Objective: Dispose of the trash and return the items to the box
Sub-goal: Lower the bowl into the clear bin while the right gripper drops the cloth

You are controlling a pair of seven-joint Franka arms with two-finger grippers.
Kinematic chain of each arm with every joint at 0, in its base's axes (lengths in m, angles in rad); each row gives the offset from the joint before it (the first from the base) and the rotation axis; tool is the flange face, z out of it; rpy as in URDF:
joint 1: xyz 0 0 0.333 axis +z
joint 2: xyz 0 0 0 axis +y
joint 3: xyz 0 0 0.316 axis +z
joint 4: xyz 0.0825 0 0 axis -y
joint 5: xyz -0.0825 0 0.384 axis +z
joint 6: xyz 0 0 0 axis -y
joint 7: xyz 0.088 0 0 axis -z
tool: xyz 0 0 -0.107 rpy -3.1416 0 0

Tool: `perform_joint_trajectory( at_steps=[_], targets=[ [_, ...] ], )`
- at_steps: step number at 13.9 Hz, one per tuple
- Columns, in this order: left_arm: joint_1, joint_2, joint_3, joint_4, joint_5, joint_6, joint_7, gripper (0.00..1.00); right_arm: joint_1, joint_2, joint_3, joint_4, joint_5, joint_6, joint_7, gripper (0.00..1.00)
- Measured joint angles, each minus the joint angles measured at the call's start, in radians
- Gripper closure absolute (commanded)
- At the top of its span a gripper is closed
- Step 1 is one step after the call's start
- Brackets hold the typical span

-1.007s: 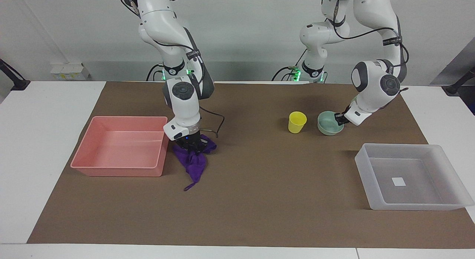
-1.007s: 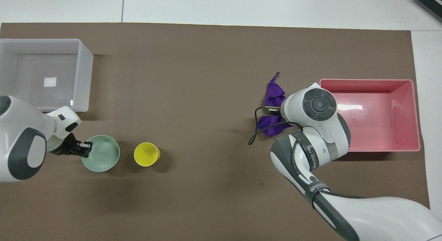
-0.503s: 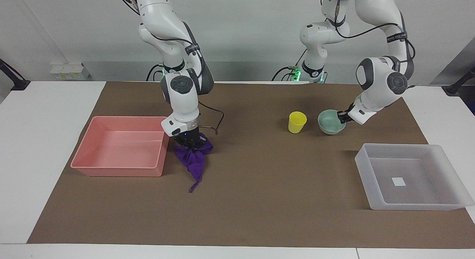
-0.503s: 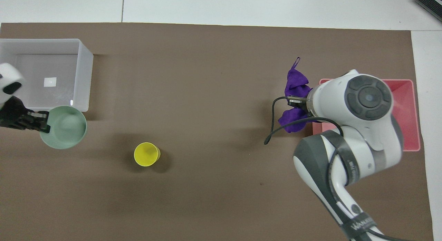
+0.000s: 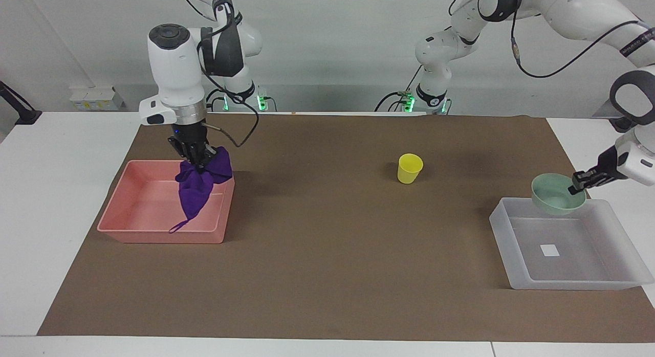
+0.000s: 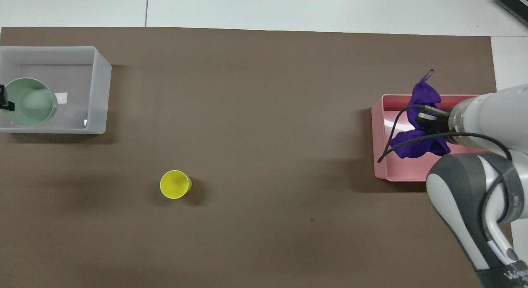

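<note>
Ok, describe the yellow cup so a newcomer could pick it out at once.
Start from the brown mat covering the table. Near its middle, apart from both trays, stands the yellow cup, upright and alone. It is the only yellow thing, and unlike the green bowl and purple rag, no gripper holds it.

Legible text is limited to one item. In the overhead view, white lettering beginning "WA" is printed on a dark band (image 6: 506,275) around the right arm's link at the picture's lower edge; the remainder is cut off. The white sticker (image 5: 550,250) on the bottom of the translucent tray (image 5: 517,280) bears no readable marking.
</note>
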Motion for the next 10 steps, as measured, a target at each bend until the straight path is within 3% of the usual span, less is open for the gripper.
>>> perform_joint_trajectory(
  at_steps=[1,2,3,4,7,8,9,10],
  targets=[
    [0.0,0.038,-0.002,0.004,0.0,0.055,0.001,1.0,-0.025,0.0,-0.001,-0.025,0.0,0.001,0.0,1.0],
    [0.0,0.07,-0.006,0.006,0.0,0.107,0.001,1.0,-0.043,0.0,-0.002,-0.048,0.0,0.003,0.0,0.81],
    [-0.001,0.097,-0.01,0.009,0.0,0.155,0.001,1.0,-0.052,0.0,-0.002,-0.064,0.0,0.006,-0.003,0.32],
    [-0.001,0.116,-0.011,0.011,0.0,0.189,0.001,1.0,-0.054,0.0,-0.001,-0.072,0.0,0.013,-0.015,0.0],
    [-0.002,0.151,-0.012,0.016,0.0,0.218,0.001,1.0,-0.058,0.0,-0.001,-0.058,0.0,0.043,-0.064,0.0],
    [-0.001,0.16,-0.012,0.016,0.0,0.218,0.001,0.74,-0.057,0.0,0.0,-0.043,0.0,0.042,-0.073,0.0],
    [-0.002,0.168,-0.012,0.016,0.0,0.218,0.001,0.21,-0.057,0.0,0.002,-0.022,0.0,0.037,-0.088,0.0],
    [-0.003,0.173,-0.013,0.016,0.0,0.218,0.001,0.0,-0.056,0.0,0.007,0.004,0.0,0.018,-0.112,0.0]
  ],
)
